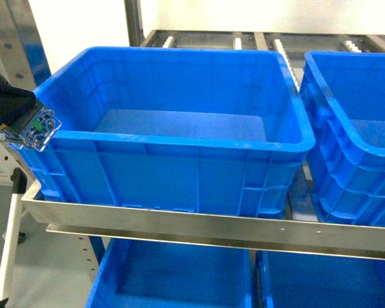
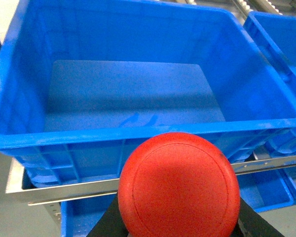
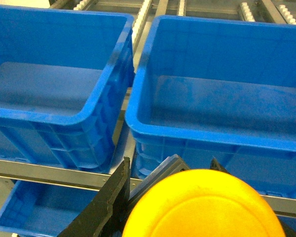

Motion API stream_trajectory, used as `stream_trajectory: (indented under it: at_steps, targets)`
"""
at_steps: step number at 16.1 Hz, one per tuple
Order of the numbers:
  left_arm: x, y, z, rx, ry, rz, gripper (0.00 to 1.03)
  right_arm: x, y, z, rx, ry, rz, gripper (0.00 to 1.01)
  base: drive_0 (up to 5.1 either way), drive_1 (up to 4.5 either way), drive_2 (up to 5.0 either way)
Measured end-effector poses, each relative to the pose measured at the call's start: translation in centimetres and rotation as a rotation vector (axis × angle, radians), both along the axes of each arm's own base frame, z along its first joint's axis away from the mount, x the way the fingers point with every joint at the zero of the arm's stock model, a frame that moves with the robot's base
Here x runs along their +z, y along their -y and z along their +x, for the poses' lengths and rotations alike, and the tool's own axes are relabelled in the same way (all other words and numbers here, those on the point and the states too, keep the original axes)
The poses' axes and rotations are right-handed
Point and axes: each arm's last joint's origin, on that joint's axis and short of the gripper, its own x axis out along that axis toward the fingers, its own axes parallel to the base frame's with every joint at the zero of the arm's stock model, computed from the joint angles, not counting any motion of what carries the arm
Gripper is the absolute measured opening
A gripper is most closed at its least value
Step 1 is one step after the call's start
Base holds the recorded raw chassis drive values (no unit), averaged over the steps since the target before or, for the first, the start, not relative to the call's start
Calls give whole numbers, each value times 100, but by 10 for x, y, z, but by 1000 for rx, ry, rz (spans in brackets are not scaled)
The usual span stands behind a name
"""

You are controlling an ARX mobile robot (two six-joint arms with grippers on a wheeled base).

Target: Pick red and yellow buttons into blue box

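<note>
The blue box (image 1: 179,154) is seen on a metal shelf (image 1: 167,221) in the head view, with its straight thick rim and ribbed front wall turned to the camera. Its inside is shown as bare blue floor. A second blue crate (image 1: 356,147) stands just beside it on the right, and its rim is dipped in a curve. Under the shelf, more blue containers (image 1: 173,276) are seen on a lower level.

At the left edge of the head view, the left end effector (image 1: 16,122) is held near the left front corner of the blue box, outside its wall. A clear block with a small green part (image 1: 38,128) is carried at its tip. In the left wrist view, the red button (image 2: 177,185) fills the lower middle of the picture, its round cap facing the camera, with black parts of the end effector on both sides below it. The left end effector is closed around this button. The blue box lies beyond the button, and the button is not inside it.

In the right wrist view, the yellow button (image 3: 204,205) is seen at the bottom, with black fingers (image 3: 106,202) beside it. The right end effector is clamped on it, in front of the shelf edge and below the gap between the two crates. This end effector is not seen in the head view.
</note>
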Motion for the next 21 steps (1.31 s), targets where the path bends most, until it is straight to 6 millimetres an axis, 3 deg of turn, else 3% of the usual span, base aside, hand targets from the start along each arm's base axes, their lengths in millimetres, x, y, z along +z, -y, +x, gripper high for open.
stream_trajectory:
  at_steps: [16,21]
  targets:
    - [0,0,0,0,3,0,24,0,0,0,0,0,0,41,488,-232,-232]
    - [0,1,0,-11,2,-2,24,0,0,0,-6,1,-1,41,0,0,0]
